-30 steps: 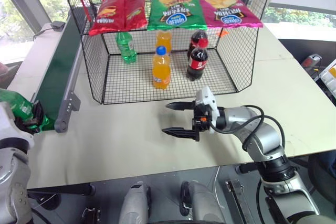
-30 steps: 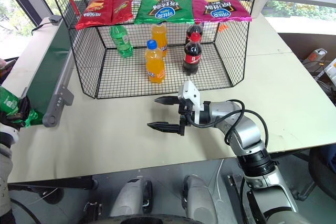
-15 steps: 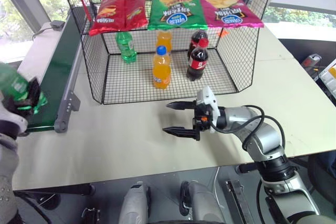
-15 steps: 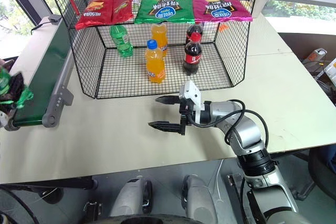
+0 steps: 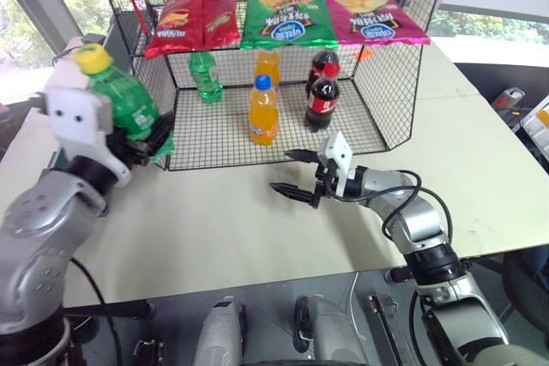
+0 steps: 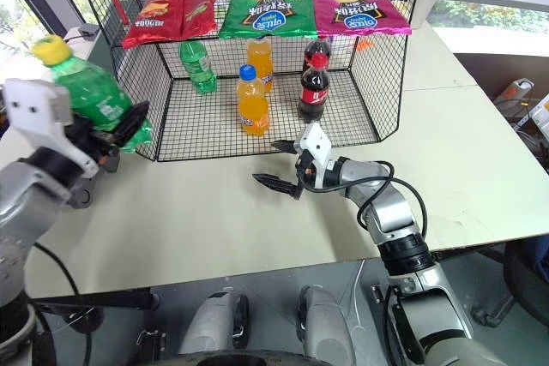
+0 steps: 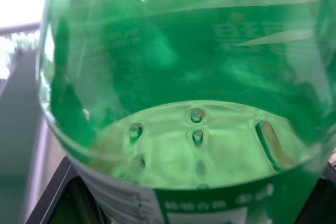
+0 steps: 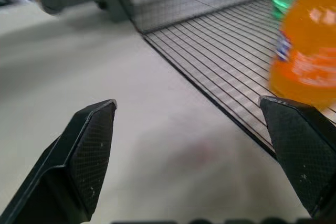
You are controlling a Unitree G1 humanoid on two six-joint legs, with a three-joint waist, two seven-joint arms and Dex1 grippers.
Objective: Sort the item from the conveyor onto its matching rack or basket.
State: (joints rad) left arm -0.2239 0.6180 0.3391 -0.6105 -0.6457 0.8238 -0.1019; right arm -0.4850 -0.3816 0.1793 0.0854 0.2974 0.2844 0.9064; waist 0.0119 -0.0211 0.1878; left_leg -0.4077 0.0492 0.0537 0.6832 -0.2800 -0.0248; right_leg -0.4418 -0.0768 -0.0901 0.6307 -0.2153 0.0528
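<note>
We see the green bottle with its yellow cap held up in the air by the left gripper, whose black fingers are clenched around the lower part of the bottle. The bottle leans, with the cap up and away from the basket, and it hangs just beside the front left corner of the basket, outside the mesh wall. In the left wrist view the clear green body is very near to the camera, and there is liquid inside it.

The wire basket stands on the pale table. On its mesh floor stand five bottles: a green one at the back left, an orange one at the back middle, a second orange one with a blue cap more to the front, and two dark cola bottles with red caps, one behind the other. Three snack bags lie on the upper shelf: red, green and pink.

The right gripper is released, with its two fingers spread wide and nothing between them, above the table just before the open front edge of the basket.
</note>
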